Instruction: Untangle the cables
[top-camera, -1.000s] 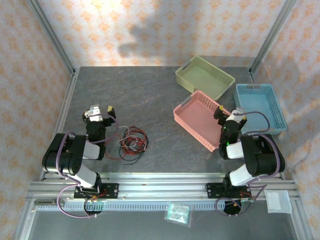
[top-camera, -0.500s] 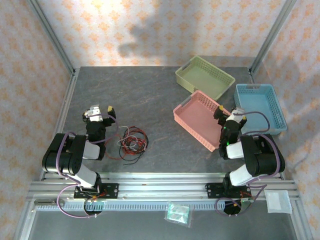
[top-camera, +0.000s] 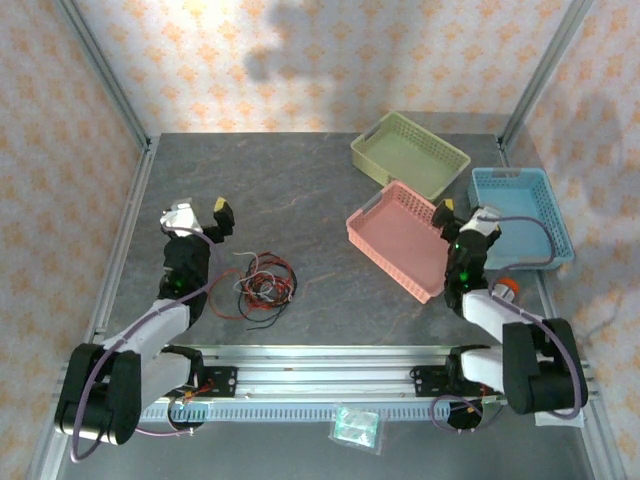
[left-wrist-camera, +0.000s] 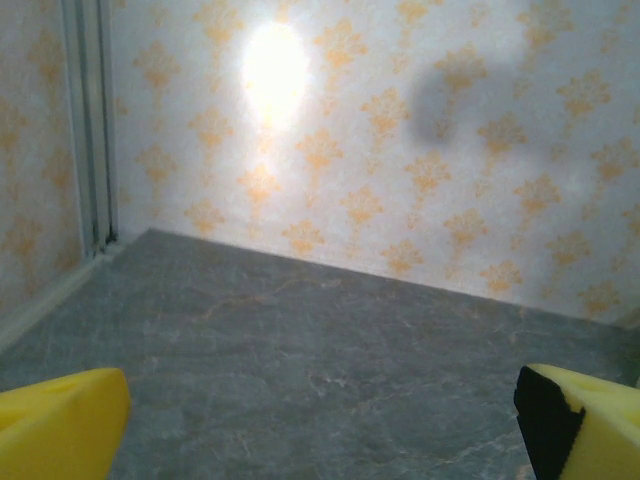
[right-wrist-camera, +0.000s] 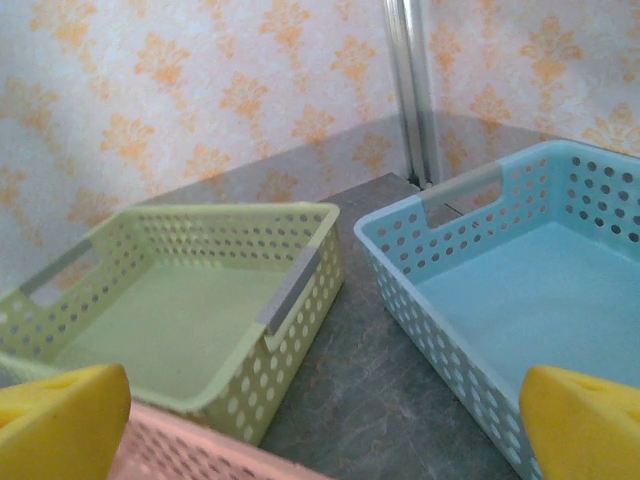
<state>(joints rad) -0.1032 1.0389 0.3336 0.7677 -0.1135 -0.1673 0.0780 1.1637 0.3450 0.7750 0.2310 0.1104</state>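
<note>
The cables (top-camera: 265, 284) lie in a loose black and red tangle on the table (top-camera: 300, 190), toward its near left corner. The left gripper (top-camera: 201, 214) is near them on the left-edge side, its fingers apart and empty. The right gripper (top-camera: 466, 216), also spread and empty, is between the pink basket (top-camera: 395, 240) and the blue basket (top-camera: 520, 215).

Near the worktop's (top-camera: 320, 200) front left corner, the cables (top-camera: 263, 285) form a tangle too small to trace. The right arm (top-camera: 468, 275) covers the pink basket's (top-camera: 390, 235) right corner. The blue basket (right-wrist-camera: 520, 300) is cropped at right.
</note>
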